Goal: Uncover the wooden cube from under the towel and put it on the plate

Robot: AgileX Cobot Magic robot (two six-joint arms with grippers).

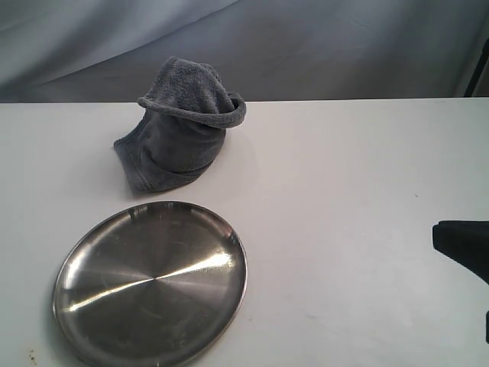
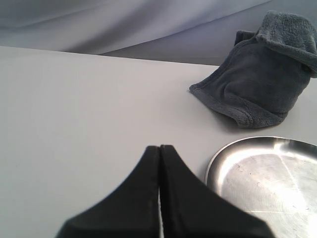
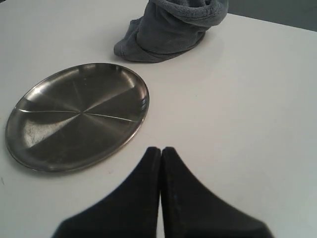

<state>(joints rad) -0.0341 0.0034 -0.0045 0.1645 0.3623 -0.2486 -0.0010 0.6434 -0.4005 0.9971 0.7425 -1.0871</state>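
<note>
A dark grey-blue plush terry towel [image 1: 182, 134] stands tented on the white table [image 1: 344, 176], with the wooden cube presumably hidden beneath; no wood shows. The left gripper [image 2: 159, 147], fingers pressed together and empty, sits short of the towel, with the round, shiny stainless-steel plate [image 2: 267, 178] just beside its tips. The right gripper [image 3: 161, 148], likewise closed on nothing, faces the plate, the towel beyond. The cloth looks light and limp, best pinched at its rolled top fold. The cube, rigid, would want a grip on opposite flat faces.
</note>
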